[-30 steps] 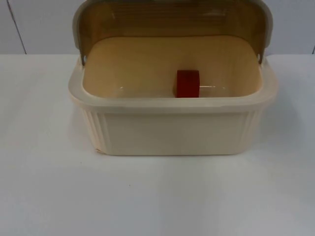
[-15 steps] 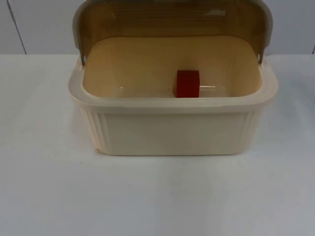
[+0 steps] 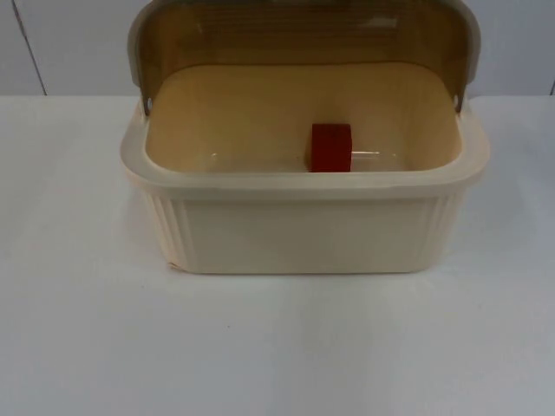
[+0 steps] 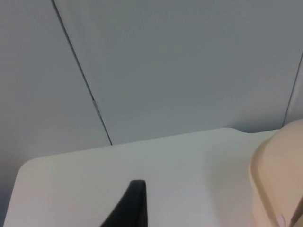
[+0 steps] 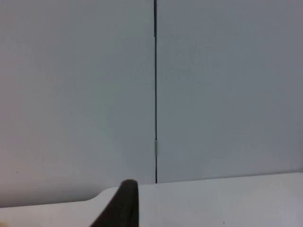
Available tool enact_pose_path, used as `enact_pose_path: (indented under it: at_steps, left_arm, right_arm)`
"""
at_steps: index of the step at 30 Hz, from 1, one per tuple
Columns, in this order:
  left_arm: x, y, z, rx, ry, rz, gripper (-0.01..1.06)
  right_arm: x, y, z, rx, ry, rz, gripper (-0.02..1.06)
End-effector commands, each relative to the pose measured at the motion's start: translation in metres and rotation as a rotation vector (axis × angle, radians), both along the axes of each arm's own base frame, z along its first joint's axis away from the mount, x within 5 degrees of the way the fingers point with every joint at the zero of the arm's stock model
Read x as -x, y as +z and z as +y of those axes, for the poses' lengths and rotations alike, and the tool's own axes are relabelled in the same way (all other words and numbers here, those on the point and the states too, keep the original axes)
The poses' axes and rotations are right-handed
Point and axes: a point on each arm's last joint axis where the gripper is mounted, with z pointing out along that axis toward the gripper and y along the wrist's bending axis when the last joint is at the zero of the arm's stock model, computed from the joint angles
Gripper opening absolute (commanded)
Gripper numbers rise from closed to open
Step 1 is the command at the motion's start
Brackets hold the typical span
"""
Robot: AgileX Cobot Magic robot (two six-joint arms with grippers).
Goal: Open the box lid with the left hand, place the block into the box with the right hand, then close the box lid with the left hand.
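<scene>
1. A cream box [image 3: 303,225] with ribbed corners is seen in the top view standing on the white table [image 3: 87,347], close to the grey wall [image 3: 78,43] behind it.
2. The box's cream lid [image 3: 303,30] is raised and stands tilted back over the rear rim, so the inside of the box is open to view.
3. A red block [image 3: 331,146] is seen inside the box, resting on its floor near the front wall and slightly right of the middle. It stands upright and touches neither side wall.
4. The left gripper [image 4: 135,208] is seen in the left wrist view as one black fingertip above the table, near the table's rounded corner and facing the wall [image 4: 165,71]. A curved cream edge of the box [image 4: 274,184] is seen off to one side, apart from the fingertip.
5. The state of the left gripper's jaws cannot be told, since just one fingertip is visible.
6. The right gripper [image 5: 124,208] is seen in the right wrist view as one black fingertip above the table's edge [image 5: 227,198], facing the wall [image 5: 227,85] and its dark vertical seam [image 5: 155,90].
7. The state of the right gripper's jaws cannot be told either.
8. Nothing is seen held at either fingertip.
</scene>
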Motion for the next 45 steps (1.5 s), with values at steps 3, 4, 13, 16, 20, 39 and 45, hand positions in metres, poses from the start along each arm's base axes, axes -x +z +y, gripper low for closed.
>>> enact_pose_path:
  at_steps: [3,4,13,16,20,39,45]
  left_arm:
    - [-0.007,0.001,-0.004,0.035,-0.006,-0.013,1.03]
    - [-0.007,0.001,-0.004,0.035,-0.006,-0.013,1.03]
    - [-0.058,0.025,-0.02,-0.063,-0.088,-0.042,1.03]
    - [-0.073,0.03,-0.034,-0.118,-0.143,-0.046,1.03]
    - [-0.104,0.031,-0.063,-0.246,-0.261,-0.046,1.03]
    - [-0.153,-0.014,-0.165,-0.741,-0.727,-0.086,1.0]
    - [-0.157,-0.024,-0.17,-0.711,-0.754,-0.07,0.63]
  right_arm:
    - [0.004,0.005,0.0,-0.006,-0.003,-0.009,1.05]
    - [0.004,0.005,0.0,-0.006,-0.003,-0.009,1.05]
    - [0.004,0.004,0.001,-0.01,0.0,-0.001,1.05]
    - [0.004,0.004,0.001,-0.01,0.0,-0.001,1.05]
    - [0.004,0.003,0.001,-0.01,0.001,0.003,1.05]
    - [0.005,0.001,0.001,-0.01,0.002,0.027,1.05]
    - [0.004,0.002,0.001,-0.009,0.001,0.02,1.05]
